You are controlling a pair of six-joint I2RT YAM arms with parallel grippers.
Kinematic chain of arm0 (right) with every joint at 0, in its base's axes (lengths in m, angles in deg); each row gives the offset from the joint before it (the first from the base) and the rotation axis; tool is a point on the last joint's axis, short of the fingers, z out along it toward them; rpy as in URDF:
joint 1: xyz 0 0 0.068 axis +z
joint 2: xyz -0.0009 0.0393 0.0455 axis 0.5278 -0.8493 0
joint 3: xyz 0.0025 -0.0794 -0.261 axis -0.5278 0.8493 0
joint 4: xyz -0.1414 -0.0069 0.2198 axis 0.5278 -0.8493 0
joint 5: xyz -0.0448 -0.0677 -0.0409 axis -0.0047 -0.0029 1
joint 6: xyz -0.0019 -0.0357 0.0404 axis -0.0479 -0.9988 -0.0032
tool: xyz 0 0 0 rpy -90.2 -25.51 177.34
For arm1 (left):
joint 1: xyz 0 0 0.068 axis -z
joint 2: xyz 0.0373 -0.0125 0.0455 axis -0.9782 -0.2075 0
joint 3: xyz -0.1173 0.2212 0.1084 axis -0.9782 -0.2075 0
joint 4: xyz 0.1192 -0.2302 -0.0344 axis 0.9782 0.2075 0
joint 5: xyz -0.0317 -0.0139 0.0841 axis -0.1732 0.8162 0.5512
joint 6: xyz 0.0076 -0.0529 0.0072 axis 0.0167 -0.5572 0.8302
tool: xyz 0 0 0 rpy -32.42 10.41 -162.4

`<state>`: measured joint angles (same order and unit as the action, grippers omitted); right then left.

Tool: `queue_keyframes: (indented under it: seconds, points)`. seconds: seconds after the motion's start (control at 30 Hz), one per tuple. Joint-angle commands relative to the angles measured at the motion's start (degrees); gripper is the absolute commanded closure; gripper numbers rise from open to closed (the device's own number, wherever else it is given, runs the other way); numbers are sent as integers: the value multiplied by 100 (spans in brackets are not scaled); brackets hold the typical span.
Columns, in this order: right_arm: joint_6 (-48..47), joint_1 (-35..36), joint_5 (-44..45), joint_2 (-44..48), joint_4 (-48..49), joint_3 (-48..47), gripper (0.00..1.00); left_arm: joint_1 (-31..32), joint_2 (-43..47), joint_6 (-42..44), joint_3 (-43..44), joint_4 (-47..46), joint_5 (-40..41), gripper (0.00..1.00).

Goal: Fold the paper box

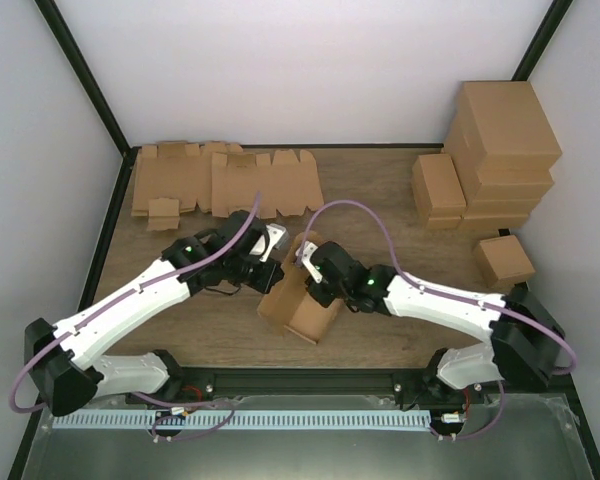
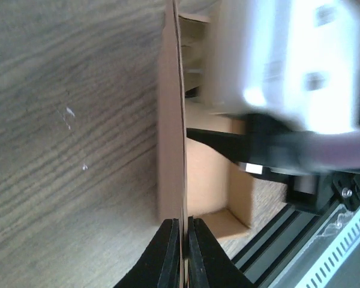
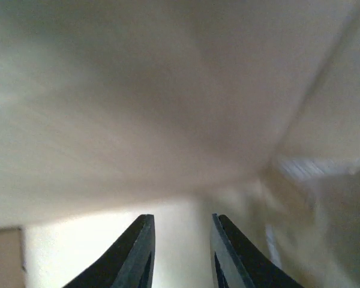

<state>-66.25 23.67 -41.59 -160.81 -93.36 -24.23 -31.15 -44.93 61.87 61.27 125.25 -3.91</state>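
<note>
— Well, from above first: the paper box [image 1: 302, 303] stands half-formed near the middle of the table [image 1: 230, 335], set askew, with its hollow showing. Flat blanks [image 1: 225, 182] lie at the far left, and finished boxes [image 1: 495, 150] are stacked at the far right.

— What worries you?

— It's thin brown cardboard, matt and springy at the creases. A wall not locked by its tab will likely swing back out.

— And the left wrist view?

— The left end effector [image 2: 183, 227] is clamped on the edge of one wall, pinching a single sheet edge-on. The wood-grain table looks smooth. I judge a sideways tug could drag the whole box, or kink the wall, instead of bending it at the crease. The right arm's white housing [image 2: 288, 54] crowds in just beside that wall, so the two arms could knock each other.

— Right wrist?

— Blurred. The right end effector [image 3: 181, 225] has its fingers apart with nothing seen between them, and only pale, unfocused surfaces ahead. If it closes blind, it may crush a flap rather than tuck it.
</note>
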Motion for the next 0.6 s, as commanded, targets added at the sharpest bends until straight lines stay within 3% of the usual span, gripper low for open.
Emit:
queue_keyframes:
  seconds: [0.0, 0.13, 0.3, 0.33, 0.5, 0.57]
  points:
    - [189, 28, -1513, 801, 99, -14, 72, -20, -185, 68, 182, 345, -187, 93]
    - [592, -268, -1723, 1512, -6, 112, 61, -36, -301, 108, 404, 603, -85, 93]
    - [1240, -2047, -2877, 2466, 195, 476, 52, -42, -375, 150, 393, 607, -127, 92]
    - [1364, -2344, -2979, 2576, 194, 541, 50, -38, -386, 143, 387, 590, -121, 88]
    - [1745, -3239, -3455, 2525, 94, 896, 46, -50, -270, 119, 328, 191, -345, 39]
    - [1892, -3453, -3483, 2371, 65, 1001, 46, -46, -303, 142, 329, 41, -477, 32]
